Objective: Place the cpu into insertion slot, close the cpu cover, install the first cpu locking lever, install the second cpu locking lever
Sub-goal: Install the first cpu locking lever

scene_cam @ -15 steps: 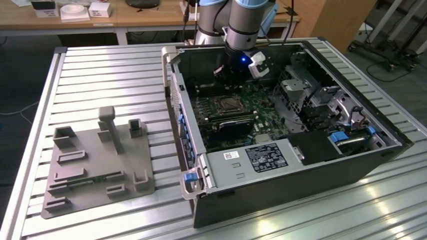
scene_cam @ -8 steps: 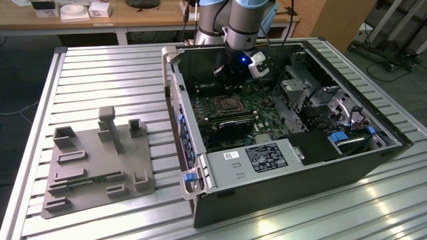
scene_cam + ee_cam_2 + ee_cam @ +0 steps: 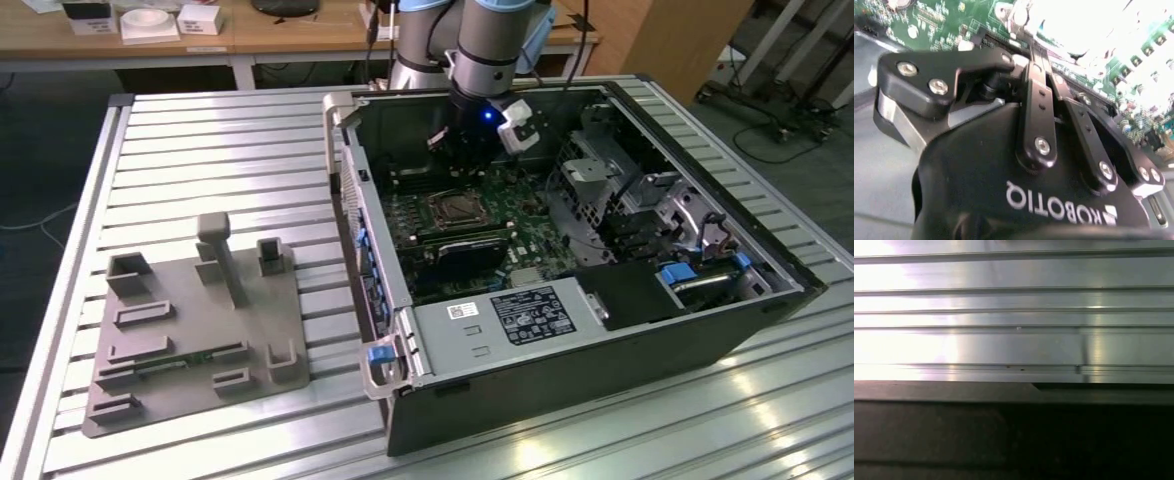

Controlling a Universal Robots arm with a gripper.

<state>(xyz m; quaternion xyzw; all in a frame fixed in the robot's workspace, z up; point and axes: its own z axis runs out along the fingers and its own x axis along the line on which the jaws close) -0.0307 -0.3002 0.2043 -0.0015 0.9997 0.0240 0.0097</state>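
Note:
In the exterior view my gripper (image 3: pixel 458 158) hangs inside the open computer case (image 3: pixel 400 400), low over the green motherboard (image 3: pixel 527 215). It sits just behind the insertion slot (image 3: pixel 458 210), a square socket with a dark centre. A silvery frame, the cpu cover (image 3: pixel 437 200), lies flat around that centre. The cpu is hidden, and the locking levers are too small to tell apart. The second wrist view looks past the gripper's black housing (image 3: pixel 1004 175) and its linkage bars (image 3: pixel 1039 115) onto the green board (image 3: pixel 929 20), partly washed out by glare.
A black card (image 3: pixel 470 256) stands just in front of the socket, with a labelled grey box (image 3: pixel 534 315) nearer the case front. A metal drive cage (image 3: pixel 627 190) fills the case's right side. A grey fixture plate (image 3: pixel 200 330) lies on the slatted aluminium table (image 3: pixel 1014 310).

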